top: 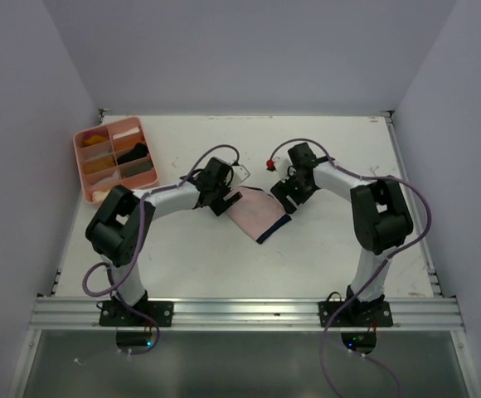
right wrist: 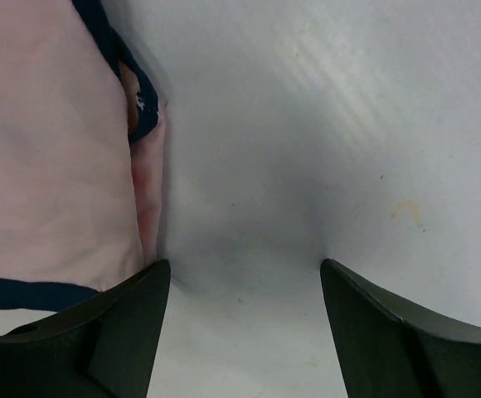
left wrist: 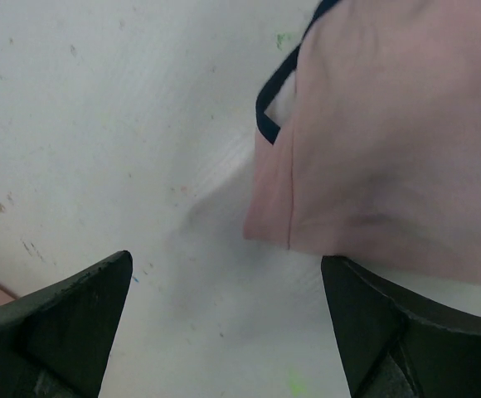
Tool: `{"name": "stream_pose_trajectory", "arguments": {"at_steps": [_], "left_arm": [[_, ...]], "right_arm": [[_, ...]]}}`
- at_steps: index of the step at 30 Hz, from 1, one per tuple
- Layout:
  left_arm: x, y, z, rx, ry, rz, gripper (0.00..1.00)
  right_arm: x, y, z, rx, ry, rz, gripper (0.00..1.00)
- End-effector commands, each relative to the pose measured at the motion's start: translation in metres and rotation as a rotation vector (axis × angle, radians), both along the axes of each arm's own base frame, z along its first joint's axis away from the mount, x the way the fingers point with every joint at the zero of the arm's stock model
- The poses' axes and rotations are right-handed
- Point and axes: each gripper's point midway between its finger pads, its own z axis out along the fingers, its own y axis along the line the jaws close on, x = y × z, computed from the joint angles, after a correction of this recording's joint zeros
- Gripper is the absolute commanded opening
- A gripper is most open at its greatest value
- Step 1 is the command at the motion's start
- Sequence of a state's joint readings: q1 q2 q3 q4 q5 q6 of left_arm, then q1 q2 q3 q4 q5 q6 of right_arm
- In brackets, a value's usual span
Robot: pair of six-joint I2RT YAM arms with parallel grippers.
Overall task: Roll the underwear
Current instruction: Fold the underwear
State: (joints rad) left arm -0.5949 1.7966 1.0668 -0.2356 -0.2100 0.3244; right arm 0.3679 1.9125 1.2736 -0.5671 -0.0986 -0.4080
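Flanking pink underwear [top: 257,214] with my left tool [left wrist: 226,274] and right tool [right wrist: 245,274], both spread apart, gripping nothing; cloth lying flat on bench [top: 182,265] between them, neither arm nearer.

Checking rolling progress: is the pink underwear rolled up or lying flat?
Lying flat, not rolled. The pink underwear lies as a smooth sheet on the table; no coil shows in any view.

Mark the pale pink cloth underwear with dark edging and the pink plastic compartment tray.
pale pink cloth underwear with dark edging [top: 255,214], top external view, middle of the flat fabric.
pink plastic compartment tray [top: 80,166], top external view, left outer wall.
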Motion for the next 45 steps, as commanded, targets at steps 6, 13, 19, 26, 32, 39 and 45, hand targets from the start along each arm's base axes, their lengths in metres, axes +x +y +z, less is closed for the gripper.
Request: {"name": "stream_pose_trajectory", "arguments": {"at_steps": [6, 13, 19, 26, 32, 39, 45], "left_arm": [[0.083, -0.028, -0.01, -0.05, -0.075, 0.041, 1.0], [0.159, -0.053, 0.012, -0.303, -0.036, 0.053, 1.0], [0.125, -0.038, 0.103, -0.58, 0.002, -0.007, 1.0], [0.024, -0.013, 0.113, -0.571, 0.03, -0.098, 1.0], [-0.021, -0.017, 0.106, -0.636, 0.106, -0.171, 1.0], [-0.086, -0.029, 0.093, -0.62, 0.134, -0.484, 1.0], [-0.151, -0.06, 0.061, -0.515, 0.255, -0.757, 1.0]], "right_arm": [[-0.081, 0.009, 0.001, 0.096, 0.167, 0.005, 0.78], [-0.13, 0.065, 0.027, 0.251, 0.206, 0.093, 0.8], [-0.111, 0.061, 0.092, 0.369, 0.141, 0.079, 0.81], [-0.015, 0.04, 0.108, 0.444, 0.125, -0.113, 0.88], [0.033, 0.078, 0.093, 0.599, 0.23, -0.222, 0.89], [0.041, 0.091, 0.068, 0.632, 0.324, -0.292, 0.89], [0.005, 0.09, 0.036, 0.59, 0.425, -0.33, 0.89]]}}
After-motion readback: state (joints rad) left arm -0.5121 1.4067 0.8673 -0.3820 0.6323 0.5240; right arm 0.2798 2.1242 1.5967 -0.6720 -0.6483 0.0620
